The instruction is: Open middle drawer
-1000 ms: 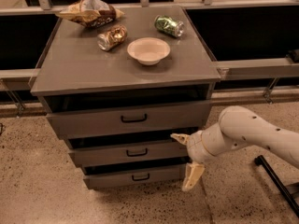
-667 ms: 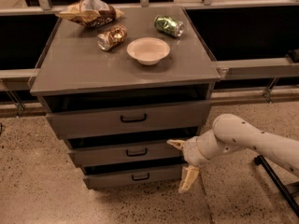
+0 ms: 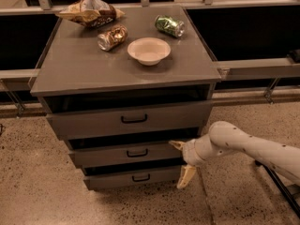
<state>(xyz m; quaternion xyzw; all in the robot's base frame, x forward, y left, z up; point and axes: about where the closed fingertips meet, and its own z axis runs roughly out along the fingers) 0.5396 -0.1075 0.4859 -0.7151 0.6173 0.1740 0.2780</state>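
The middle drawer (image 3: 126,153) is the mid-sized grey front of three, with a small black bar handle (image 3: 137,153). A dark gap shows above its front. My gripper (image 3: 181,162) is at the drawer's right end, on a white arm (image 3: 243,146) coming from the right. It is open: one cream finger (image 3: 176,145) points at the top right corner of the drawer front, the other (image 3: 185,177) hangs down beside the bottom drawer (image 3: 133,178). It holds nothing.
The top drawer (image 3: 131,120) is the tallest front. On the cabinet top (image 3: 70,64) lie a chip bag (image 3: 90,11), a brown can (image 3: 112,37), a green can (image 3: 169,26) and a white bowl (image 3: 149,50). Rails run on both sides; speckled floor lies in front.
The gripper has moved left, closer to the right end of the middle drawer, still open. The drawers look unmoved.
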